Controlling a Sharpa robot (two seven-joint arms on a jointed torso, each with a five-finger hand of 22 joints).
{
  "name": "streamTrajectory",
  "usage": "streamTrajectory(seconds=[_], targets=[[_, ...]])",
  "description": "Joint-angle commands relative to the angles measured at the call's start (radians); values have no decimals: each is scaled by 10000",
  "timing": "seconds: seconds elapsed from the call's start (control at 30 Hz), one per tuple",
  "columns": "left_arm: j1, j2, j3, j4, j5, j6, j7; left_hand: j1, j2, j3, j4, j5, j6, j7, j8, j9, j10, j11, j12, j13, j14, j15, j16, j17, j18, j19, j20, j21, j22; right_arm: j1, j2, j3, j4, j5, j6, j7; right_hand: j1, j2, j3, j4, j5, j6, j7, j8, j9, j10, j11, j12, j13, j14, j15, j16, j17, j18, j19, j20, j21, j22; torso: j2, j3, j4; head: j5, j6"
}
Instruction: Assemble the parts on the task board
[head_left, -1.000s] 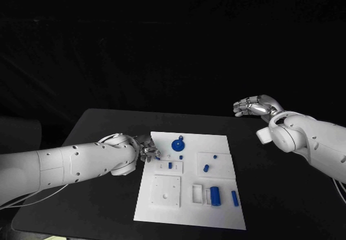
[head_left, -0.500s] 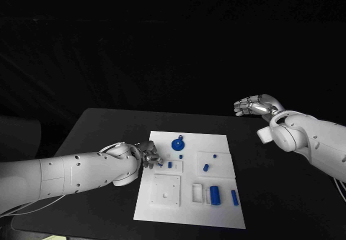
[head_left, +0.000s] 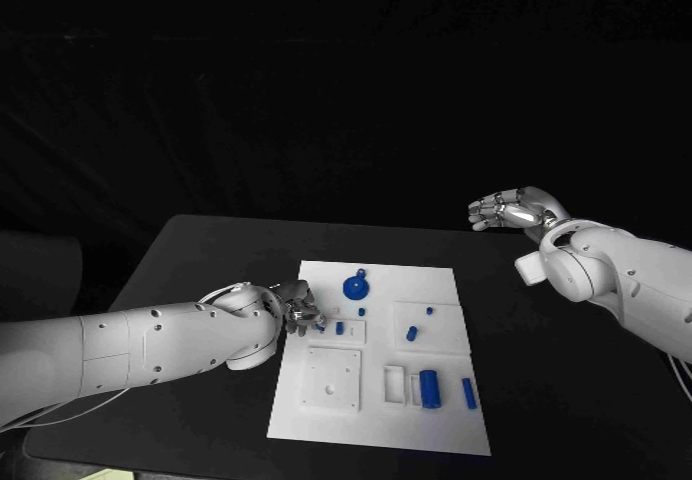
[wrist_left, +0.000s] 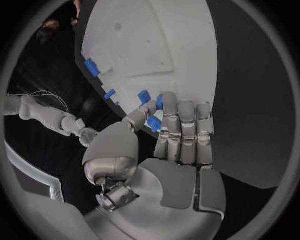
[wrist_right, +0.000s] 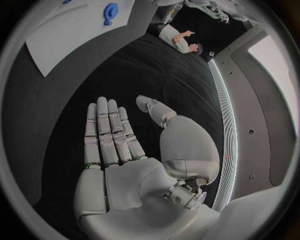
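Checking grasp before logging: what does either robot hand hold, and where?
Left robot hand pinches a small blue part at its end; right robot hand holds nothing.

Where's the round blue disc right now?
In the head view the blue disc lies on the far part of the white board, left of its middle, just beyond and to the right of the left hand. Nothing touches it.

A black table (head_left: 188, 260) carries the white task board (head_left: 433, 420).

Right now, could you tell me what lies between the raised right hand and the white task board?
In the head view, only bare black table lies between the open right hand and the white task board; the right wrist view agrees.
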Motion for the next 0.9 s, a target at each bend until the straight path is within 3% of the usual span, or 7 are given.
streamTrajectory(seconds=[0.03, 0.9], targets=[[-10, 11, -11, 34, -96, 302, -71, 111, 33, 50, -6, 64, 457, -409, 30, 17, 498, -444, -18, 12, 189, -190, 53, 16, -32, 84, -860, 61, 207, -1, -5, 5, 18, -73, 108, 55, 33, -41, -68, 9, 67, -76, -3, 53, -17, 62, -24, -45, -13, -55, 33, -41, -2, -91, -78, -15, -41, 16, 2, -1, -5, -7, -5], [-12, -59, -24, 67, -95, 593, -139, 138, 13, 66, -17, 234, 511, -429, 32, 5, 520, -463, 19, 88, 209, -188, 104, 54, -25, 71, -866, 80, 214, -1, -4, 5, 22, -73, 117, 56, 38, -41, -69, 11, 69, -78, -3, 56, -22, 64, -23, -51, -17, -56, 33, -44, -1, -91, -81, -16, -41, 21, 3, -2, 2, -27, -33]])
